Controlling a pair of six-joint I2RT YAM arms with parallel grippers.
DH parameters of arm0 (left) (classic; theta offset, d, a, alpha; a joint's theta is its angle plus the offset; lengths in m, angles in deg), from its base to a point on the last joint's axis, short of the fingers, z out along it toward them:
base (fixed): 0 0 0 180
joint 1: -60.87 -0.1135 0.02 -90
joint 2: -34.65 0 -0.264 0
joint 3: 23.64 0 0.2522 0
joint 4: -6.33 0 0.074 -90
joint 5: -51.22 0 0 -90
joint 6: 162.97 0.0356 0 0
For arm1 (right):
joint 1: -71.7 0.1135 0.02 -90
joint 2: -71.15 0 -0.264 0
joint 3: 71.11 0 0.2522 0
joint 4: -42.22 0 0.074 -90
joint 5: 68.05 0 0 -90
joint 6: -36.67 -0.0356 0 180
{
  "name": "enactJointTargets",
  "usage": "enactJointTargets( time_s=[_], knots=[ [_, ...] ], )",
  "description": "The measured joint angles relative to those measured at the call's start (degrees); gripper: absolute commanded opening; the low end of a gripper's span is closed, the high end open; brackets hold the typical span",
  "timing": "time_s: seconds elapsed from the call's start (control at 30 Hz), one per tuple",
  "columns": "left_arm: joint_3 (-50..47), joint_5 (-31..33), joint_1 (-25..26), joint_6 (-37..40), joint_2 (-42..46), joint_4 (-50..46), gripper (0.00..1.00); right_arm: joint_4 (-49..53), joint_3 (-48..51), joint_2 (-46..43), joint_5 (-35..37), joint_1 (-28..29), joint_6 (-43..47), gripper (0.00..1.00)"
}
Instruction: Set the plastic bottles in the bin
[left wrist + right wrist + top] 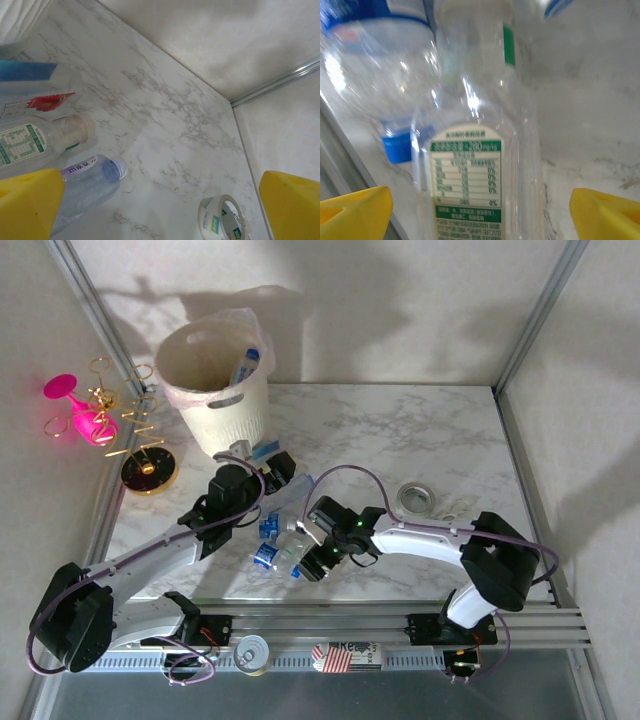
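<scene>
Clear glossy plastic bottles [480, 150] — smooth marble-look table [175, 100]

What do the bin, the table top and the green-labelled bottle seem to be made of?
Bin: cream plastic, matt, by its moulded ribs and cut-out handle. Table top: marble-patterned, perhaps laminate or stone; grey veins on white. Green-labelled bottle: clear glossy plastic; things show through, bright glints.

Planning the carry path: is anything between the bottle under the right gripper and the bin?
Yes. The left gripper and its arm sit between that bottle and the bin, and other bottles lie at the bin's foot.
</scene>
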State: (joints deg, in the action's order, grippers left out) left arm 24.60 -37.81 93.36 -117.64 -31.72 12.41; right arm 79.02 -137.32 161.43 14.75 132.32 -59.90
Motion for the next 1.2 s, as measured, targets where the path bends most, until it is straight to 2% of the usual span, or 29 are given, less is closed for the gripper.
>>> enactJointTargets(
  time_s=[0.23,0.53,0.83,1.0,1.2],
  knots=[
    [-0.55,0.15,0.0,-0.02,-0.07,0.26,1.0,2.05,-0.2,2.47,3.82,0.37,1.66,0.79],
    [-0.55,0.17,0.0,-0.17,-0.22,1.14,1.0,1.49,-0.22,2.99,4.59,0.46,3.32,0.52],
    [-0.42,0.15,0.0,-0.26,-0.22,1.14,1.0,-0.17,1.2,-2.23,4.24,-0.7,3.82,0.48],
    [0.07,0.15,0.22,-0.85,-0.2,1.2,1.0,-4.11,2.29,-7.41,1.79,-5.95,2.69,0.48],
    [1.07,0.13,1.64,-1.7,-0.07,1.68,0.99,-11.52,2.43,-8.55,-2.34,-12.66,-0.55,0.48]
  ],
)
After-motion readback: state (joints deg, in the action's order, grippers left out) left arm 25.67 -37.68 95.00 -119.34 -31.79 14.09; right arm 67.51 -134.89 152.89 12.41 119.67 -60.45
